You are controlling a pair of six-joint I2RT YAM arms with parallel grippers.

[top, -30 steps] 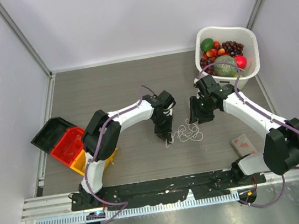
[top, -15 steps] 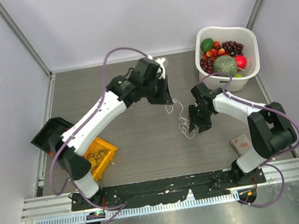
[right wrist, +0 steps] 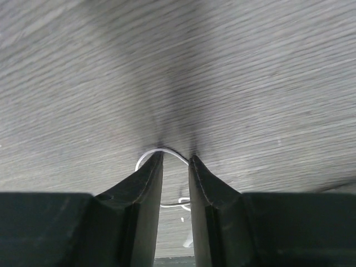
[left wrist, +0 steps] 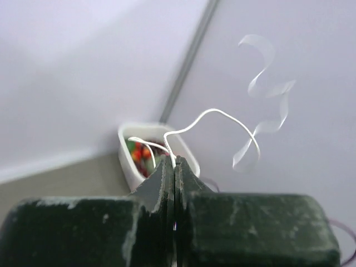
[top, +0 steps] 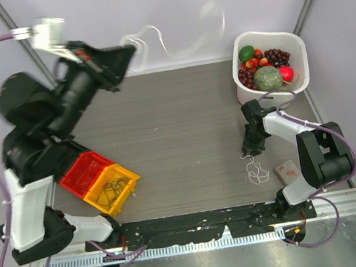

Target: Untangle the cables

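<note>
1. The left hand [left wrist: 174,161] was seen fully closed, its two fingers pressed flat together with a thin white cable [left wrist: 211,110] pinched between the tips.
2. That arm was held high above the far left corner of the counter [top: 182,113], and its outline was blurred in the top view.
3. From the pinch the white cable was carried up into the air in loose curls, clear of the counter, with its free end smeared against the back wall.
4. The right hand [top: 252,148] was set low on the counter toward the right edge, fingertips down on the surface.
5. Its fingers [right wrist: 146,183] were seen parted by a narrow gap, and a short white loop was arched across the tips; a firm hold on it could not be made out.
6. A small loose tangle of cables [top: 258,173] was left lying on the counter just nearer than that hand, toward the near right corner; only white strands could be made out in it.
7. A small pinkish block [top: 288,171] was placed just beside the tangle, on the side of the right edge.
8. A white basket [top: 292,41] filled with fruit [top: 266,78] was stood in the far right corner.
9. A red bin [top: 84,173] and a yellow bin [top: 128,180] were set touching each other by the left edge, with thin dark loops seen inside the yellow one.
</note>
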